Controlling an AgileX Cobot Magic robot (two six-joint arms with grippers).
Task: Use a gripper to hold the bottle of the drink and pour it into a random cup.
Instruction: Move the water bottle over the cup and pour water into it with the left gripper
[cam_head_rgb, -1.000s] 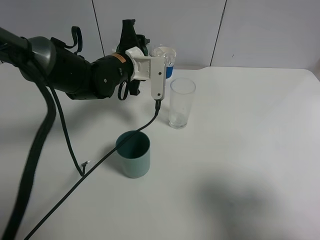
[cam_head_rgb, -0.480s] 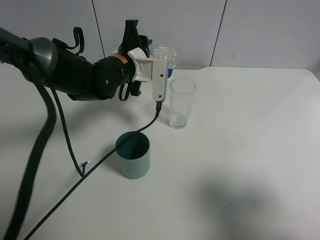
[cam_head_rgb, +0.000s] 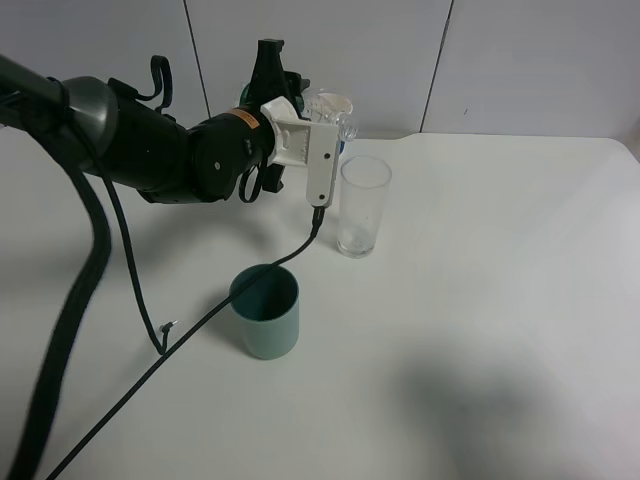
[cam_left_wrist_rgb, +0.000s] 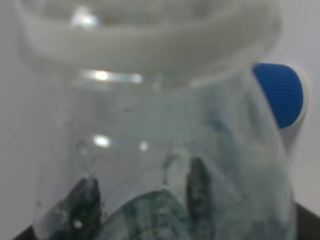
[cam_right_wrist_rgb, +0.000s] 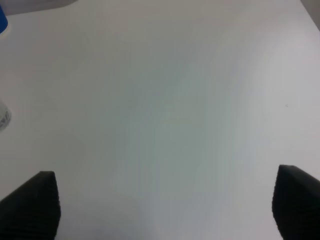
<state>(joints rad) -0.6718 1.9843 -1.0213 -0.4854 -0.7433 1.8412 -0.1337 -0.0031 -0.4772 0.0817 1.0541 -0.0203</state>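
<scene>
left gripper (cam_head_rgb: 318, 120) clamped on the bottle (cam_left_wrist_rgb: 165, 140) beside the tall glass (cam_head_rgb: 361, 205), overhead mostly hides it, wrist cam shows a probably-green label (cam_left_wrist_rgb: 145, 220), right gripper (cam_right_wrist_rgb: 162, 205) spread wide

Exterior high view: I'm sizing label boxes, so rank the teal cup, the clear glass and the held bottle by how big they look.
1. teal cup, widest, though nearest the camera.
2. clear glass, slightly taller but narrower.
3. bottle, mostly hidden; only its top shows.
</scene>
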